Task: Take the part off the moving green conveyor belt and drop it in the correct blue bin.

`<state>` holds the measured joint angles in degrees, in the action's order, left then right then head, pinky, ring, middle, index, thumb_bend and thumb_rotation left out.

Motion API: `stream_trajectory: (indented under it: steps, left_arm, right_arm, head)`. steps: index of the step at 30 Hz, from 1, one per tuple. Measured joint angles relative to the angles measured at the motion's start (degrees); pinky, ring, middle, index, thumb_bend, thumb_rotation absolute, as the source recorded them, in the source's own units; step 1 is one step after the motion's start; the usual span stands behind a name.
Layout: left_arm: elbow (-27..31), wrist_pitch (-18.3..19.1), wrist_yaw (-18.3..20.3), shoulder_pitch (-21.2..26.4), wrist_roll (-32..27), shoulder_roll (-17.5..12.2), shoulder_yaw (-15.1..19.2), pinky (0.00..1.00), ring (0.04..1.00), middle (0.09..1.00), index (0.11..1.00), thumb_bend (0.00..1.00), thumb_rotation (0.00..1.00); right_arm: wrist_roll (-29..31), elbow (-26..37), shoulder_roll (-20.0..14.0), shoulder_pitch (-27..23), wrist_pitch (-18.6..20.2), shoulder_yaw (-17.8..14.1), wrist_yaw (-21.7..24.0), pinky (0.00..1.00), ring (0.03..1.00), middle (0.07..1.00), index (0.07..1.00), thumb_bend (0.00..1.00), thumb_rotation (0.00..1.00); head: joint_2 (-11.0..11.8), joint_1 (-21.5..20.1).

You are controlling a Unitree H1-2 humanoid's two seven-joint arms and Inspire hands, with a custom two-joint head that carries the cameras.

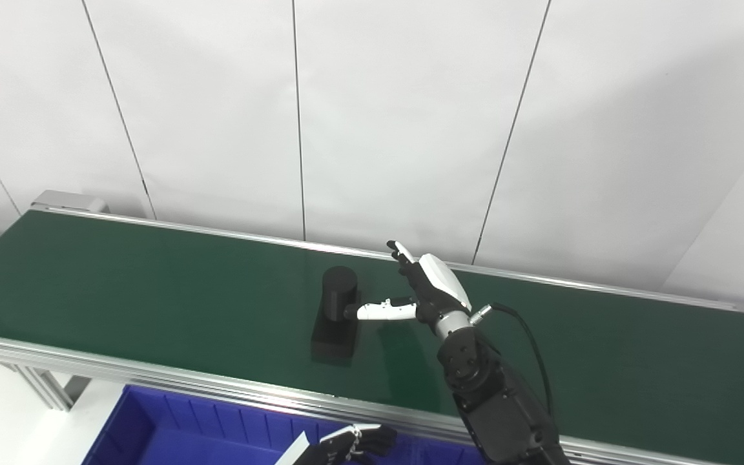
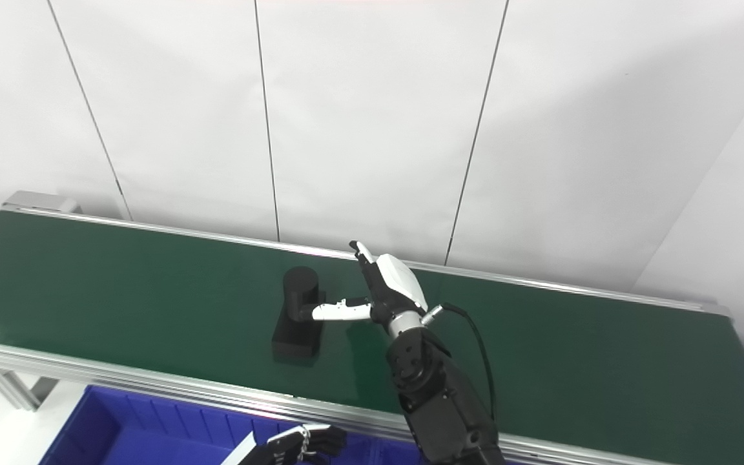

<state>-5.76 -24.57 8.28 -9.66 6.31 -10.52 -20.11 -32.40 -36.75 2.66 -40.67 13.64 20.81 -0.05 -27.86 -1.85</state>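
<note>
The green conveyor belt [image 1: 152, 284] (aluminium-railed) carries one black part [image 1: 336, 316], an upright cylinder on a block.

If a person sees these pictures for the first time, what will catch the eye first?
First, the long green conveyor belt running across the picture before a white wall. Near its middle stands a black part, a cylinder on a flat base, and the right hand reaches over the belt with fingers apart, its thumb at the cylinder. Below the near rail lies a blue bin, with the left hand above it.

Black part [image 1: 336, 310] on dark green belt [image 1: 152, 284] — blue bin [image 1: 172, 429], silver rail [image 1: 152, 378], black-and-white right hand [image 1: 433, 284].
</note>
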Motion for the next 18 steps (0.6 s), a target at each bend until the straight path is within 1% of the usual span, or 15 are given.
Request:
stream_trajectory:
  steps: [6, 9, 14, 18]
  left_arm:
    - [0.8, 0.0, -0.1, -0.2, 0.7, -0.5, -0.6, 0.72, 0.777, 0.798, 0.818, 0.97, 0.33]
    - [0.9, 0.0, -0.1, -0.3, 0.7, -0.5, -1.0, 0.70, 0.767, 0.796, 0.819, 0.97, 0.33]
    - [1.3, 0.0, -0.1, -0.5, 0.7, -0.5, -1.4, 0.65, 0.746, 0.793, 0.805, 0.96, 0.30]
    - [2.3, 0.0, -0.1, -1.0, 1.0, -0.5, -1.7, 0.64, 0.750, 0.804, 0.800, 0.96, 0.32]
  right_arm:
    - [0.0, -4.9, 1.1, -1.7, -0.1, 1.0, -1.5, 0.86, 0.904, 0.953, 0.983, 0.99, 0.48]
    - [0.0, -7.5, 1.5, -2.3, -0.2, 2.0, -1.9, 0.86, 0.891, 0.945, 0.983, 0.99, 0.50]
    - [-0.1, -11.8, 1.8, -3.9, -0.6, 3.0, -3.4, 0.85, 0.895, 0.943, 0.972, 0.98, 0.49]
    - [-0.1, -15.2, 2.4, -5.0, -2.2, 3.8, -5.1, 0.87, 0.899, 0.938, 0.965, 0.99, 0.49]
  head:
    - [-0.6, -0.3]
    - [-0.7, -0.3]
    - [-1.2, -0.4]
    - [-1.5, -0.4]
